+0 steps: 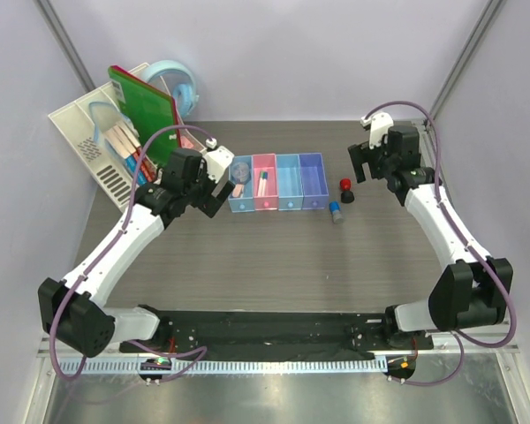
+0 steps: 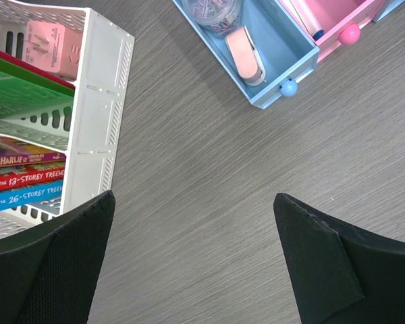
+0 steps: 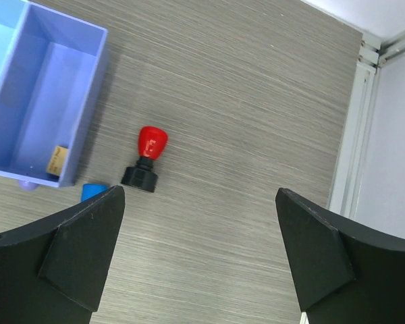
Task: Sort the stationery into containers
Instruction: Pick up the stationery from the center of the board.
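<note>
We see both sets of jaws wide apart, empty. Left gripper (image 2: 193, 216) sits bottom-centre, light blue bin (image 2: 281, 37) upper right; right gripper (image 3: 200, 209) sits bottom-centre under the red-and-black cylinder (image 3: 146, 160).

A robotics lab test cell: plain pale walls (image 1: 291, 53) and metal corner posts (image 1: 464, 60) enclose a grey wood-grain table (image 1: 274, 265), with a black mounting plate (image 1: 265, 331) along its near edge.
</note>
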